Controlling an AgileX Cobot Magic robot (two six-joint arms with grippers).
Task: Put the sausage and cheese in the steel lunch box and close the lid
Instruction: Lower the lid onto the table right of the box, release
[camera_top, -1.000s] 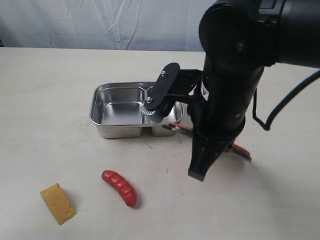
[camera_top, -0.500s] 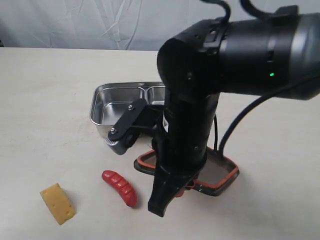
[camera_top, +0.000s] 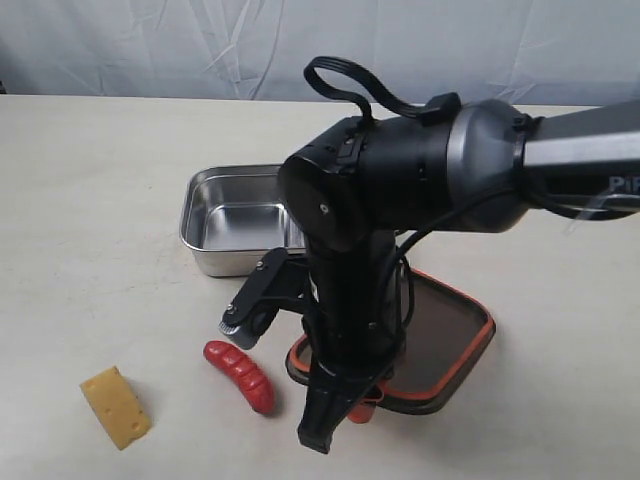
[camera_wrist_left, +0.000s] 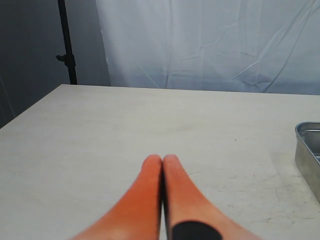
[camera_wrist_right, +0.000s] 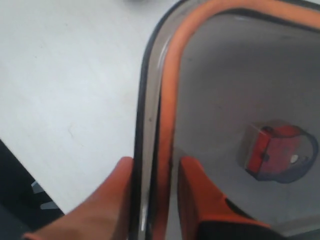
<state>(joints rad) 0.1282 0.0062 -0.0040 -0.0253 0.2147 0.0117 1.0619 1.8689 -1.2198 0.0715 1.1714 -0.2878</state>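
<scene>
My right gripper (camera_wrist_right: 155, 167) is loosely open around the rim of the lid (camera_top: 440, 330), one finger either side of the orange seal. The lid faces seal-up, low in front of the box (camera_top: 230, 262); can't tell if it touches the desk (camera_top: 100, 180). Left gripper (camera_wrist_left: 161, 162) is pinched fully together with nothing in it, high over the desk, well to the left of the box. The sausage (camera_top: 240, 376) lies on the desk just beside the lid, the cheese (camera_top: 116, 406) further out, both outside the box.
</scene>
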